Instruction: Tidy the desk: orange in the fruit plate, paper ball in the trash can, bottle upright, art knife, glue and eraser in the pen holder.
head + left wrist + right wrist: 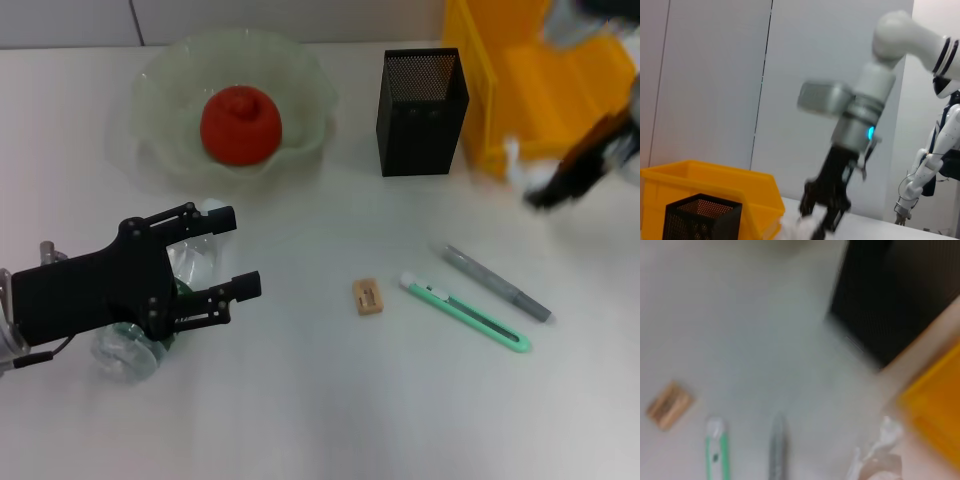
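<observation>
Right gripper [540, 192] hung low beside the yellow bin [560, 80], closed on a white paper ball [520, 170]; the ball looked crumpled and was blurred. Left gripper [240, 250] sat over the lying clear bottle [130, 345], fingers spread apart, holding nothing. One bottle, on its side at the table's near left. One orange [240, 124] in the pale green plate [160, 90]. One black mesh holder [422, 110], just left of the bin. On the table [320, 420]: one tan eraser [368, 296], one green knife [466, 312], one grey glue stick [497, 283], knife and glue side by side.
</observation>
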